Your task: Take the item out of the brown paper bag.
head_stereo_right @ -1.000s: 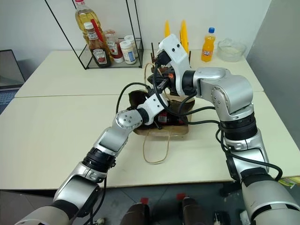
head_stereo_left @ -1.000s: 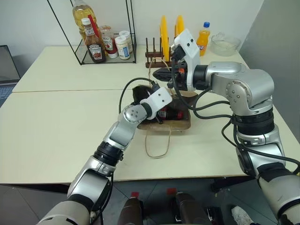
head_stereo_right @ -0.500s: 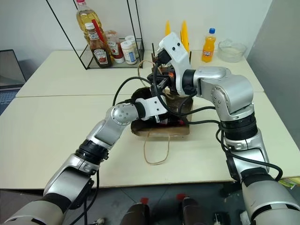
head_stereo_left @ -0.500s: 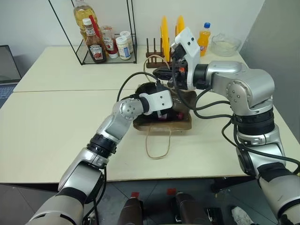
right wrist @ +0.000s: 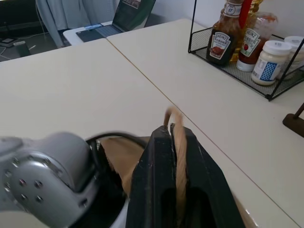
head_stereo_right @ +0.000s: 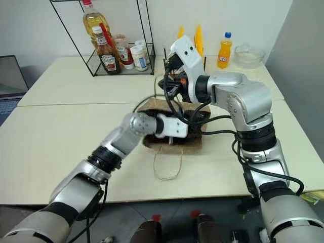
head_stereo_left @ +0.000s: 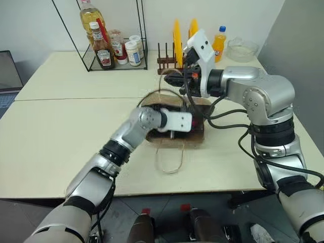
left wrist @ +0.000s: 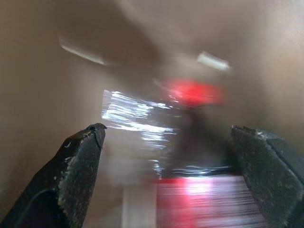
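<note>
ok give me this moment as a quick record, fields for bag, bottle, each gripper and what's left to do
bag: brown paper bag lying on the table, mouth held up by one string handle
bottle: cola bottle inside the bag, red cap showing
left gripper: left gripper open, inside the bag, fingers either side of the bottle, not closed on it
right gripper: right gripper shut on the string handle, above the bag
remaining: grasp the bottle, draw it out

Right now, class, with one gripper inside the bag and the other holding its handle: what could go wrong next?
1. The open left gripper may close off-centre on the cola bottle and let it slip.
2. The right gripper pinches only one string handle; pulling could tear it or drag the brown paper bag.
</note>
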`<state>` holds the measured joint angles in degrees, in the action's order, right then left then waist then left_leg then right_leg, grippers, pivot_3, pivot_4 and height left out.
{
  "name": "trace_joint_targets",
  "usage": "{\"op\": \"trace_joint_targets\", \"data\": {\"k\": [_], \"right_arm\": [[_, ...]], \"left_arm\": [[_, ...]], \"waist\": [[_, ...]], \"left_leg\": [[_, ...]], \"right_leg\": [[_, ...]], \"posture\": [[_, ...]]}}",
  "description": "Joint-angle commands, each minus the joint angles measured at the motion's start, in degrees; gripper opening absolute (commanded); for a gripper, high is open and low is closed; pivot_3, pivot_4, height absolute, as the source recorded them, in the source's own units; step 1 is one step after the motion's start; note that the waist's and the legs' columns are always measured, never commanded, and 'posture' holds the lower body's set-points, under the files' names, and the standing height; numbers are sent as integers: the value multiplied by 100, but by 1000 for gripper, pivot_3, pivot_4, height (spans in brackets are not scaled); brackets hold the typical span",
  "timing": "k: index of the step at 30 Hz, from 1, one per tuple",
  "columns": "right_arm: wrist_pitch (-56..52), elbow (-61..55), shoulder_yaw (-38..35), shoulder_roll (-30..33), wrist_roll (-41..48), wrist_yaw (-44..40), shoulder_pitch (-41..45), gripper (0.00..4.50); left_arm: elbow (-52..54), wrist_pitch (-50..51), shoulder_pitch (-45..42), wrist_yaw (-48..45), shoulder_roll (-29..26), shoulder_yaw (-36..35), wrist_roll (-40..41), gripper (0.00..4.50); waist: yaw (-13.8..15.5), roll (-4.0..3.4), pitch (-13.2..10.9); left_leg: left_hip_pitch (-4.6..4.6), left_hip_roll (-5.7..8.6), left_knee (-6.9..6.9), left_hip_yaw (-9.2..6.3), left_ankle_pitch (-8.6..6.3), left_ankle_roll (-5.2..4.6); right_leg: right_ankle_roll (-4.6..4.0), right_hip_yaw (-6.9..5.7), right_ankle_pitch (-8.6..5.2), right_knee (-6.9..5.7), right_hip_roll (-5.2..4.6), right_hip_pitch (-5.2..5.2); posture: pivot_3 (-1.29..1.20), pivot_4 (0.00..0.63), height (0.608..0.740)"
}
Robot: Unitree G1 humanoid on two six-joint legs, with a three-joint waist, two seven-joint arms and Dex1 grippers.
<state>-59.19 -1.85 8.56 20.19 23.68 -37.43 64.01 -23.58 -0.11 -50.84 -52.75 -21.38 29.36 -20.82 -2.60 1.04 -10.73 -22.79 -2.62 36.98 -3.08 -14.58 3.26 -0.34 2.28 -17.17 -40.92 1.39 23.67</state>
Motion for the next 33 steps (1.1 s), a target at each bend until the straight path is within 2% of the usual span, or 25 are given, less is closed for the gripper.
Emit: {"op": "trace_joint_targets", "data": {"k": [1,6,14,17,19,22,26,29,33], "right_arm": [[84,-201,-87,27,27,-17,80,0],[83,-202,-93,28,25,0,76,0],[96,-187,-95,36,18,0,59,0],[110,-166,-93,42,10,-6,71,0],[119,-152,-88,47,3,-11,79,0],[121,-134,-88,59,0,-23,99,0],[157,-82,-80,68,-18,-35,117,0],[274,35,-46,102,-97,-55,116,0],[473,183,8,172,-206,-106,106,0]], "left_arm": [[64,203,-158,-268,-61,-64,27,4485],[-33,344,-233,-527,-214,-2,-74,4485],[-472,201,-244,-286,-251,145,-423,4485],[-516,188,-223,-260,-216,77,-362,3937],[-473,191,-202,-275,-221,59,-351,3394],[-408,196,-188,-287,-221,39,-329,3306],[-326,197,-216,-98,-74,-189,-114,3306],[175,168,-95,-392,-73,-511,460,3306],[638,54,39,-584,-245,-742,814,3306]], "waist": [[-1,0,0],[-23,-1,0],[-33,-1,0],[-35,-1,0],[-35,-1,0],[-36,-1,0],[-34,-1,0],[-36,-1,0],[-30,-1,0]], "left_leg": [[-1,1,-2,0,0,0],[-1,1,-2,1,0,0],[1,1,-2,1,0,-1],[2,1,-2,1,0,-1],[2,1,-2,1,0,-1],[2,1,-2,1,0,-1],[2,1,-1,1,0,-1],[0,0,-2,1,0,-1],[-8,0,-2,1,0,0]], "right_leg": [[-1,0,0,-1,0,1],[-1,3,0,-1,-1,2],[0,2,0,-3,-1,2],[0,3,0,-4,0,1],[0,3,0,-5,-1,2],[0,3,0,-6,0,2],[0,3,0,-6,-1,2],[0,3,0,-4,-1,2],[0,3,0,-1,-2,8]], "posture": [[0,150,740],[0,150,740],[0,150,740],[0,150,740],[0,150,740],[0,150,740],[0,150,740],[0,150,740],[0,150,740]]}}
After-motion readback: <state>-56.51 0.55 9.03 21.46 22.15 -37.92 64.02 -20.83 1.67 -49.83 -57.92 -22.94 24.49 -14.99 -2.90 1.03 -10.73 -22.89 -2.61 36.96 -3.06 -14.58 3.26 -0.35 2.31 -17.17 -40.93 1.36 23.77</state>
